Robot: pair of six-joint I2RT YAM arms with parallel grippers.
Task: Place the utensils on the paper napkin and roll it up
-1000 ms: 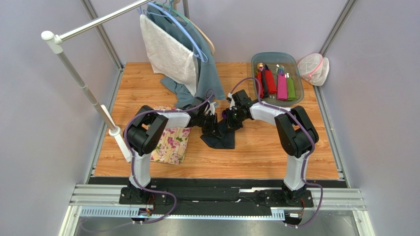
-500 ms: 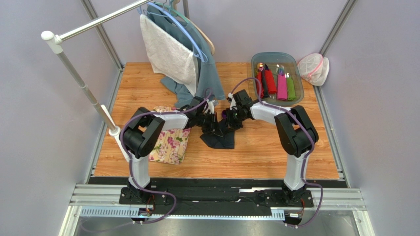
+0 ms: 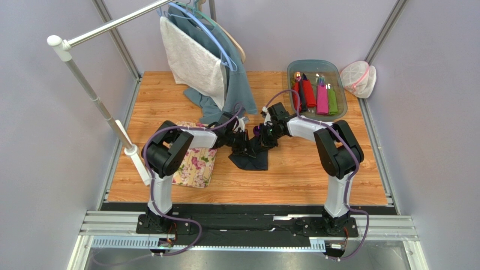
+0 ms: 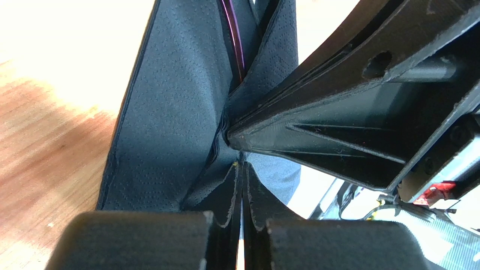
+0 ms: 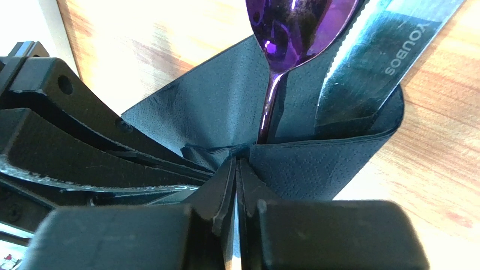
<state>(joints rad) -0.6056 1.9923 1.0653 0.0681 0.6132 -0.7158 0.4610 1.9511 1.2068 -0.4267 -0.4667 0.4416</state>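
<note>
At the middle of the wooden table [image 3: 315, 180], one dark paper napkin [image 3: 252, 160] is lying folded around one purple spoon [image 5: 293, 28] and one serrated knife [image 5: 372, 62], while the left gripper [image 4: 242, 166] and right gripper [image 5: 235, 163] are each pinching a fold of it, jaws closed

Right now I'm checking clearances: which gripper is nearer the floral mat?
Left. The left gripper, shut on the paper napkin, sits just right of the floral mat; the right gripper, also pinching the napkin, is farther right.
</note>
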